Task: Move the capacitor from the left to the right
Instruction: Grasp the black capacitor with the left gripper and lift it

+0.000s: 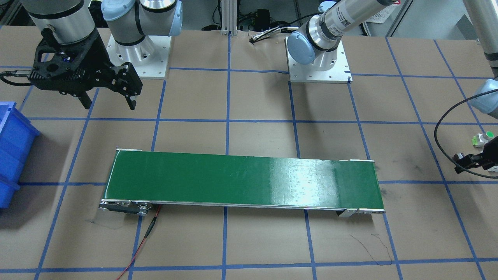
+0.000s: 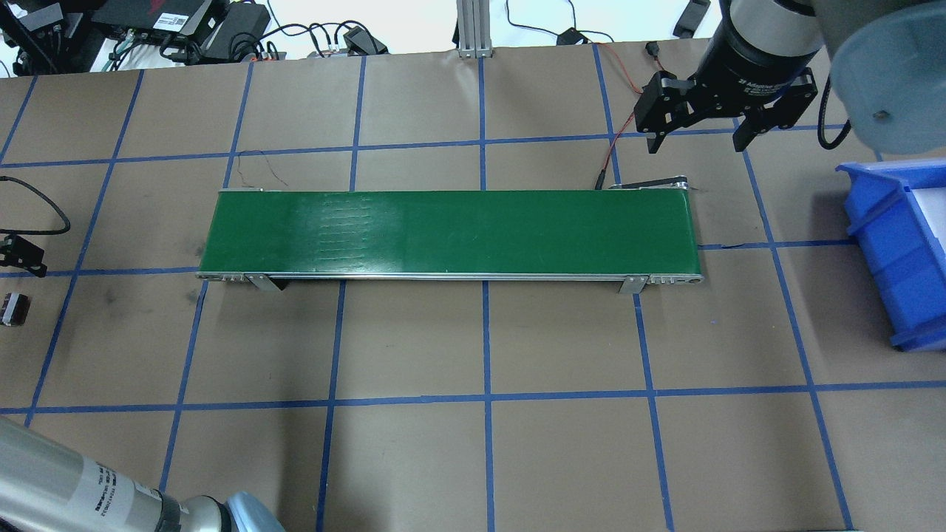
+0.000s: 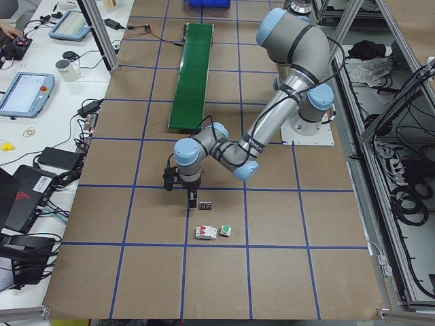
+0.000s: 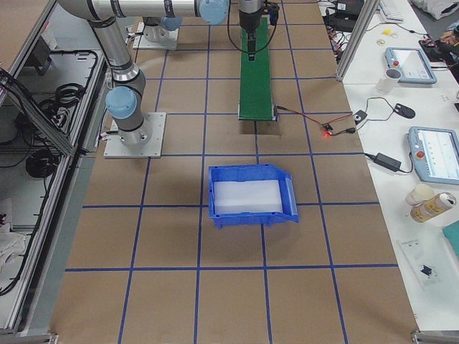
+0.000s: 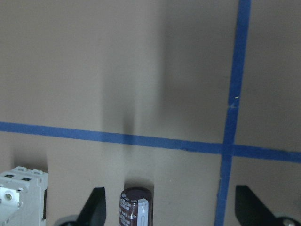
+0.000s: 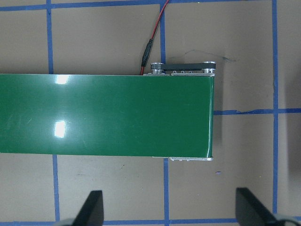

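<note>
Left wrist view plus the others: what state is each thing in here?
capacitor: lying on its side on the table, ungripped.
left gripper: open, fingers above the capacitor.
right gripper: open, holding nothing, above the table near the conveyor's end.
conveyor: running or stopped, cannot tell.
blue bin: upright.

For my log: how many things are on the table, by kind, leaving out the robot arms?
Capacitor: 1
Grey-white block: 1
White part with green cap: 1
Green conveyor belt: 1
Blue bin: 1
Total: 5
</note>
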{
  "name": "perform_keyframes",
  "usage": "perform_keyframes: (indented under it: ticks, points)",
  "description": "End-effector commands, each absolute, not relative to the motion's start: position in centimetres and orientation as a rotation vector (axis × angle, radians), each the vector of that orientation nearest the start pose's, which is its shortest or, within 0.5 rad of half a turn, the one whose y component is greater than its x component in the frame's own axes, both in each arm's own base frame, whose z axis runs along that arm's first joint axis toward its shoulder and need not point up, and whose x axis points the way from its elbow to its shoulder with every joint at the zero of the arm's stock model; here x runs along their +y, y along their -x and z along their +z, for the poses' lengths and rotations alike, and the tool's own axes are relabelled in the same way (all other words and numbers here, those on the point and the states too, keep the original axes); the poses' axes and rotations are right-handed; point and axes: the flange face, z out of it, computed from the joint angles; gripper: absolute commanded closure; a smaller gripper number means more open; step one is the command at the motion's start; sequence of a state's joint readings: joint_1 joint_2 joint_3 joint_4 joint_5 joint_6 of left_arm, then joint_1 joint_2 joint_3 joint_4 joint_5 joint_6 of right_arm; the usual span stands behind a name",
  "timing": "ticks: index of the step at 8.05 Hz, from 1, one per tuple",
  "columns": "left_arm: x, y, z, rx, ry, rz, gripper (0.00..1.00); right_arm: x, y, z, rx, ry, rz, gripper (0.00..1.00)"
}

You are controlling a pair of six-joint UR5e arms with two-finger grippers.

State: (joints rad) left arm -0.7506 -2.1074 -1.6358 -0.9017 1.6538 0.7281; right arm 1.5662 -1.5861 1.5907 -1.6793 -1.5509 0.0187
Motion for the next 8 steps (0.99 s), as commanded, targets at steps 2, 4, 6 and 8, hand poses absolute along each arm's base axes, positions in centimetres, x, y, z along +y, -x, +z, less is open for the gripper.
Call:
perform_keyframes:
  ticks: [2,4,6,8]
  points:
    - [-51.8,-40.7,18.6,3.043,0.201,0.083,0.07,-49.6,-13.3,49.6,3.117,-0.034,-0.158,0.00]
    - [-51.3,-40.7,17.3,3.042,0.208,0.137,0.62,-49.6,-13.3,49.7,3.117,-0.034,-0.160,0.00]
    - [-51.0,-40.9,17.4,3.032,0.209,0.164,1.00,-49.6,-13.3,49.6,3.117,-0.034,-0.158,0.00]
    - [-50.7,-40.5,19.1,3.048,0.196,0.183,1.00,-49.6,-13.3,49.7,3.117,-0.034,-0.160,0.00]
